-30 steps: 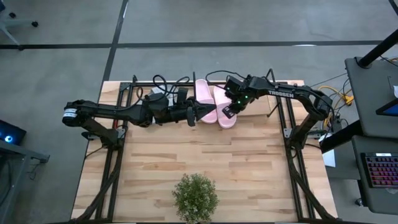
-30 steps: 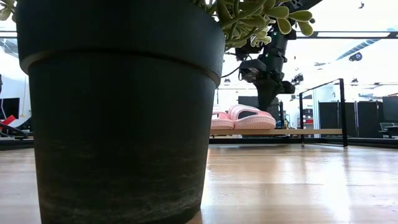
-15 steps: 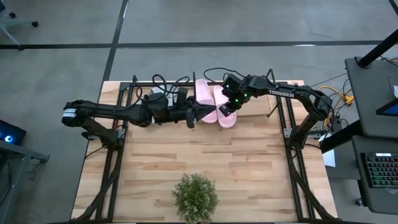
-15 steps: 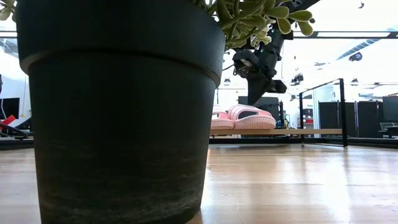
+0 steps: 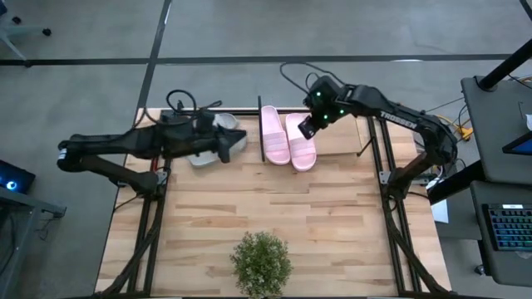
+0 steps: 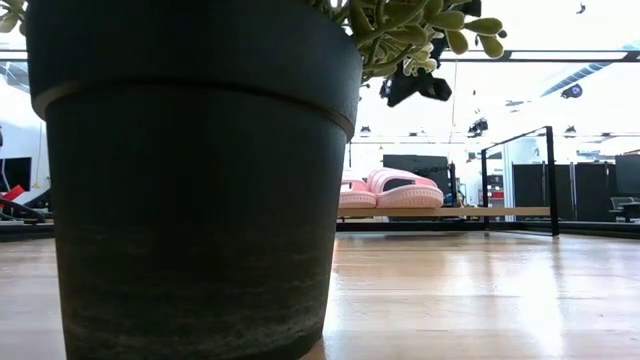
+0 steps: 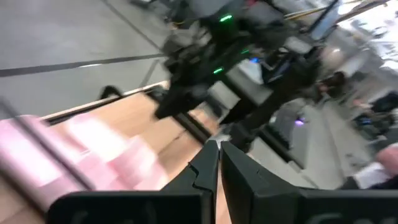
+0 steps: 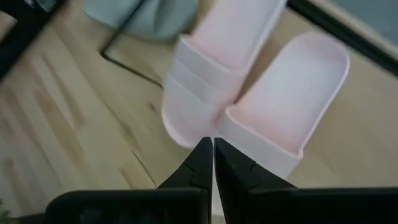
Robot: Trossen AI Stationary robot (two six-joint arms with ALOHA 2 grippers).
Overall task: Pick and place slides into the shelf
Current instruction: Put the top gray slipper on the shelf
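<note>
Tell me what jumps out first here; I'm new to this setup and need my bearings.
The pale pink slides lie side by side on the shelf at the table's far edge, the right gripper raised above them, fingers shut. A potted plant stands at the near edge, its dark pot dominating the low view.

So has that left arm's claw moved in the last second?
Yes. The left gripper was right beside the pink slides on the shelf; now it has pulled back to the left, over the grey slides.

Two pale pink slides [image 5: 289,138] lie side by side (touching) on the light-wood shelf [image 5: 337,139].
</note>
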